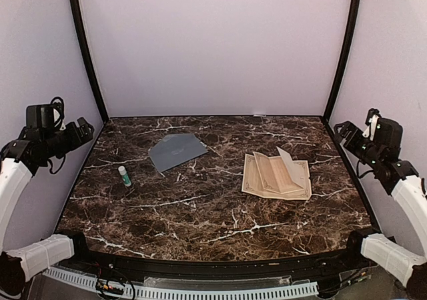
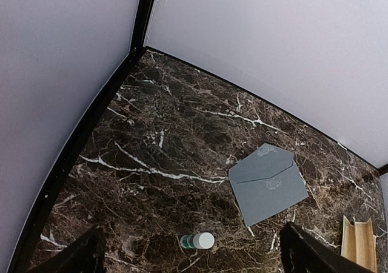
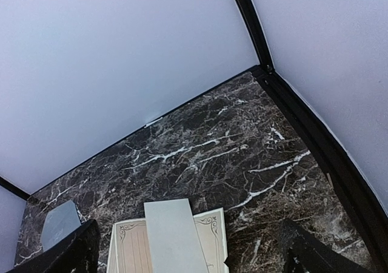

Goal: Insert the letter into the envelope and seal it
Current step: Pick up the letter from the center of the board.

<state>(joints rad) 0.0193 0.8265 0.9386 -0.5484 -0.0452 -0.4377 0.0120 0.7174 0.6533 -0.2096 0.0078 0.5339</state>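
Both sets of jaws are spread wide and empty. The left jaws hang raised to the left of the envelope [image 1: 176, 151], past the edge of the marble surface [image 1: 200, 220], and the right jaws hang far to its right. The envelope lies flat with its pointed flap open. The letter [image 1: 277, 175] lies to the right of the envelope, well apart from it, half unfolded with panels lifting along the creases. A glue stick [image 1: 125, 175] lies left of the envelope, a little nearer the arms. We judge the letter light, thin and springy at its folds. A lifted panel edge looks the easiest place to pinch, since flat paper would likely slide on this polished stone. The envelope will probably skate too unless pinned.
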